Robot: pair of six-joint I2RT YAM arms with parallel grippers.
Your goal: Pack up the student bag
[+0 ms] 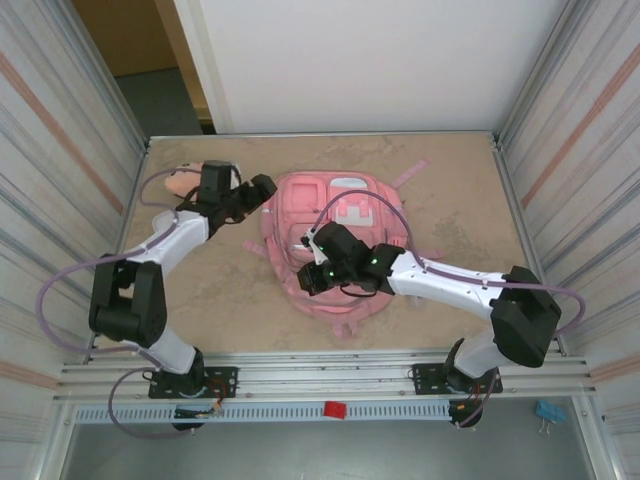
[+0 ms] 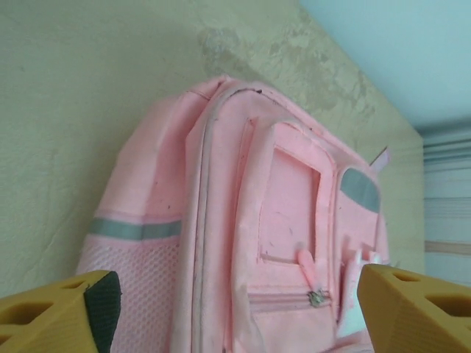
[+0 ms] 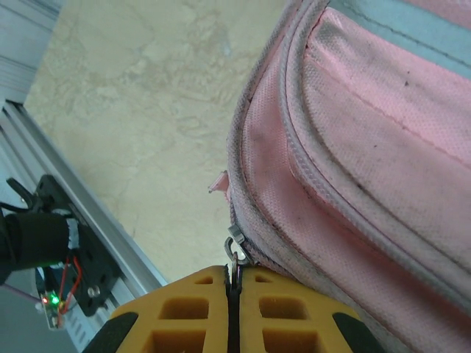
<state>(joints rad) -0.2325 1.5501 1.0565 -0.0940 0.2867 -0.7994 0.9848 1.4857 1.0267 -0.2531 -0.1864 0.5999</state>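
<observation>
At the far left of the sandy, mottled surface (image 1: 220, 290), a small pink-and-tan plush doll (image 1: 183, 182) lay near the back corner, partly hidden behind the left arm. Just right of it, the left fingers (image 1: 262, 187) hung beside the upper left edge of the student bag (image 1: 335, 215). In the left wrist view these fingers (image 2: 51, 312) stood wide apart with nothing between them and pointed at the bag (image 2: 243, 220), whose grey-trimmed front pockets, grey reflective strip and mesh side panel faced the camera.

The bag lay flat in the middle of the surface, front pockets up, its pink straps trailing out to the right and toward the near edge.

Over the bag's near left corner sat the right fingers (image 1: 308, 282), the right arm reaching across from the near right. In the right wrist view the right fingers (image 3: 191, 309) were pressed together, pinching the small metal zipper pull (image 3: 235, 250) at the bag's (image 3: 368, 147) grey zip seam, beside bare surface (image 3: 147, 95).
</observation>
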